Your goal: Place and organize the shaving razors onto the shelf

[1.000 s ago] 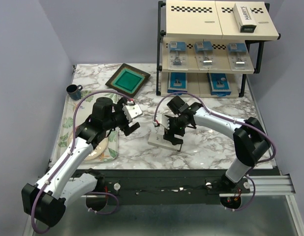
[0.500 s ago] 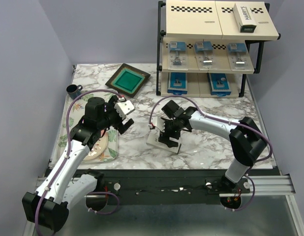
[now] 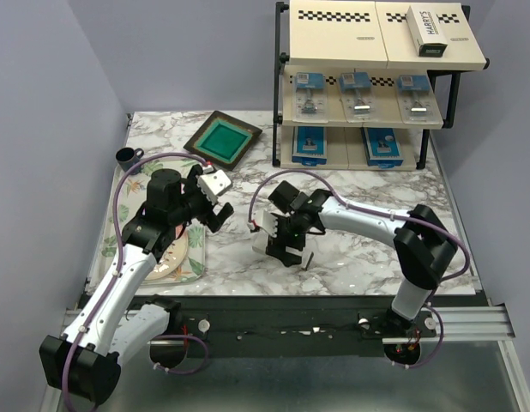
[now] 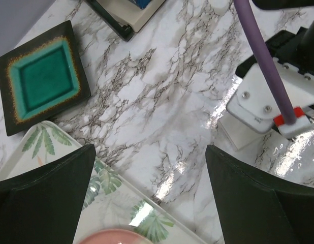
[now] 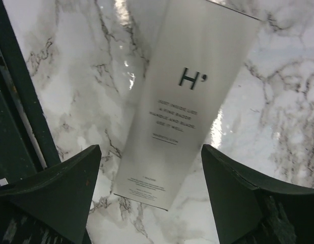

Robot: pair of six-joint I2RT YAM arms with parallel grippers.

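Note:
The shelf stands at the back right. One white HARRY'S box lies on its top board. Three blister packs sit on the middle tier and two dark-blue boxes on the bottom tier. A second long white box lies flat on the marble, also seen in the right wrist view. My right gripper hovers open over that box's near end, with a jaw on each side, not touching. My left gripper is open and empty above the tray's edge.
A dark square frame with a green centre lies at the back left, also in the left wrist view. A floral tray with a pink plate lies at the left. A dark mug stands behind it.
My right gripper has moved left and now sits over the white box on the table. My left gripper has drawn back to the left, towards the tray.

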